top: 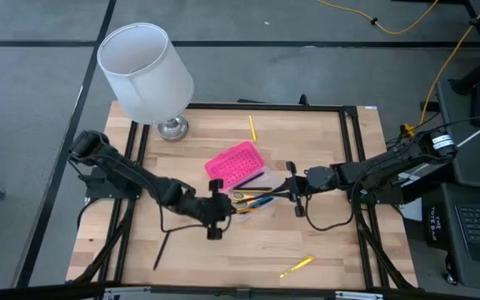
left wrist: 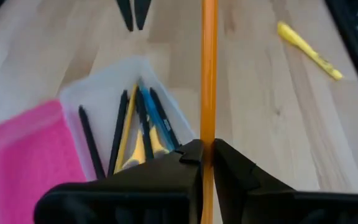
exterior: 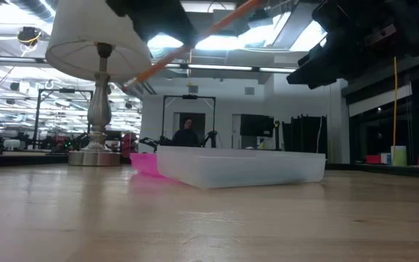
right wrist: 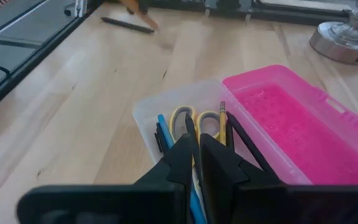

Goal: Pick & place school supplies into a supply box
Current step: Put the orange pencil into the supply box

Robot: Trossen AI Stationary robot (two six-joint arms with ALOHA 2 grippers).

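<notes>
The supply box lies open mid-table: clear base (top: pixel 255 188) holding several pens, pencils and yellow-handled scissors (right wrist: pixel 194 119), and its pink lid (top: pixel 233 163) folded back on the far-left side. My left gripper (top: pixel 216 208) hangs just left of the base, shut on an orange pencil (left wrist: pixel 208 74). My right gripper (top: pixel 293 191) hovers over the base's right end, and its fingers (right wrist: pixel 199 155) are shut with nothing seen between them. In the low view the box (exterior: pixel 238 166) rests flat on the table, with both grippers above it. My left gripper pinches the orange pencil's shaft (left wrist: pixel 208 134) between its two fingers, which lie across it. The pencil is lifted clear of the table and tilted (exterior: pixel 195 45). A long part of it reaches forward from the fingers above the table beside the box.
A lamp with a white shade (top: pixel 144 71) and metal base (top: pixel 172 127) stands at the far left. Loose on the table lie a yellow pencil (top: pixel 252 127) near the far edge, a yellow pen (top: pixel 296 267) near the front edge and a black pen (top: pixel 161 250) at front left.
</notes>
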